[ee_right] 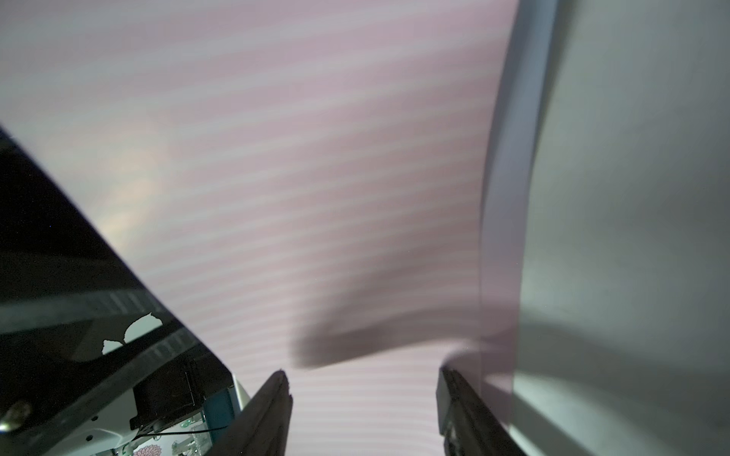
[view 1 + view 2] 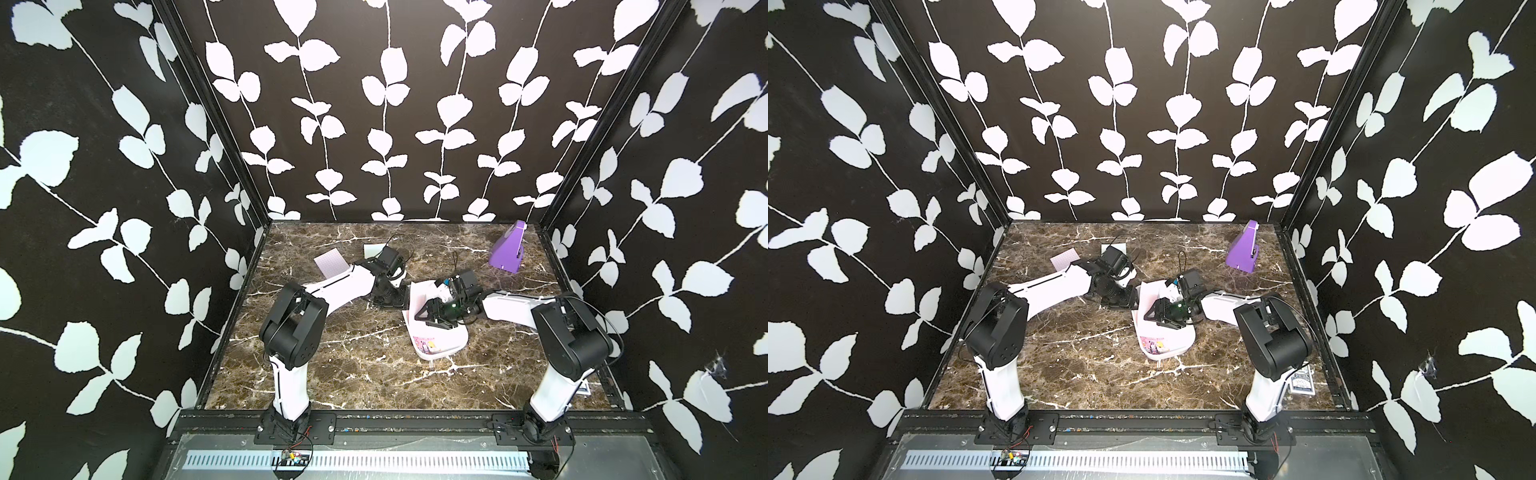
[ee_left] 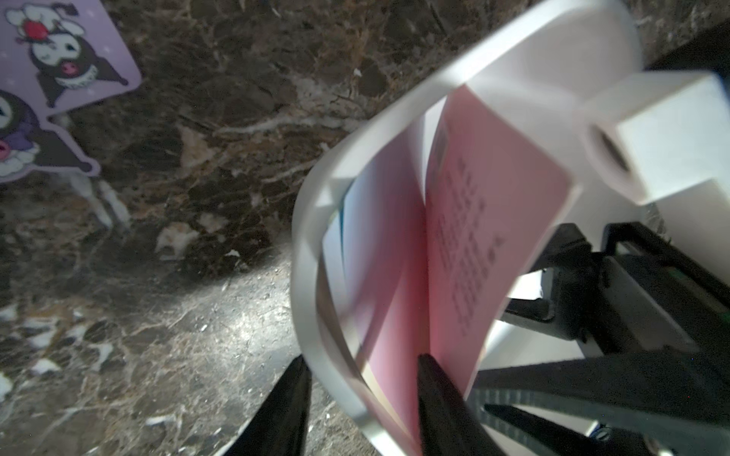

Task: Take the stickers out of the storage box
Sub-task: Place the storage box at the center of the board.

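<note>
- Stickers (image 3: 395, 256): thin glossy pink sheets, on edge inside box (image 2: 452, 341), mid bench (image 2: 332, 374); long axis approx 12–6.
- Box: smooth white plastic, rounded corners, looks tipped.
- L pincer (image 3: 363, 363): box's 11 o'clock end, astride wall + sheets; pinching or not, can't tell.
- R pincer (image 2: 423, 311): from 3 o'clock, nearer the sheets, jaws wide, empty.
- Loose lilac sticker (image 2: 330, 266): flat, 10 o'clock.

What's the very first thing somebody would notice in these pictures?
Probably the black walls covered in big white leaves, all around the marble table. Next, the robot's left arm and right arm meet at the white storage box mid-table, with pink cartoon stickers inside. A bright purple wedge stands in the far right corner.
</note>
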Robot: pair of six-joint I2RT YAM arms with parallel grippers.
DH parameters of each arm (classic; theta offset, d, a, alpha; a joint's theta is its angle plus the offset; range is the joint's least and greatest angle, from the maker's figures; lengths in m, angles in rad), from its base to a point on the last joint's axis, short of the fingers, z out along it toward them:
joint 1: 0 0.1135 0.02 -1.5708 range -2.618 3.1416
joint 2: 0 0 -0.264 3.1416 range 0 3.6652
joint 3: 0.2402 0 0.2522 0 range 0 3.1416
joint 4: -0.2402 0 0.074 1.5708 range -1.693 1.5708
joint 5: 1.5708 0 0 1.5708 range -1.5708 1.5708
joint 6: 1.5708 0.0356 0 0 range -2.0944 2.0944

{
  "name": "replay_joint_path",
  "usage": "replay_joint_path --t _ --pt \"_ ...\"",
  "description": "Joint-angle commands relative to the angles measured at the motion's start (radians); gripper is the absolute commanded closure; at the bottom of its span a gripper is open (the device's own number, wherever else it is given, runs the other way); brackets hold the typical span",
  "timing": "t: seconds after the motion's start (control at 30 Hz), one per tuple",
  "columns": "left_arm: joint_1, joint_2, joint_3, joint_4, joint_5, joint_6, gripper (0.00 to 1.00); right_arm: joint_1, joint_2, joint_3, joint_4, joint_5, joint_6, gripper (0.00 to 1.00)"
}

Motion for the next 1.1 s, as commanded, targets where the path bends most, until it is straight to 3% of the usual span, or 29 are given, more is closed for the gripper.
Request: replay_joint_path --t 0.0,0.47,0.87,1.07 --pt "-0.005 0.000 0.027 -0.026 0.008 0.012 0.51 0.000 0.059 -0.037 0.014 0.017 0.011 0.40" --pt "0.064 -0.049 0.067 -0.149 -0.119 0.081 0.51 0.000 0.119 -0.031 0.024 0.033 -0.009 0.39" --pt "0.100 -0.076 0.100 -0.065 -0.123 0.073 0.52 -0.001 0.134 -0.026 0.023 0.028 -0.014 0.39" --pt "0.102 -0.039 0.147 0.066 -0.028 0.047 0.55 -0.001 0.138 -0.035 0.024 0.030 -0.018 0.40"
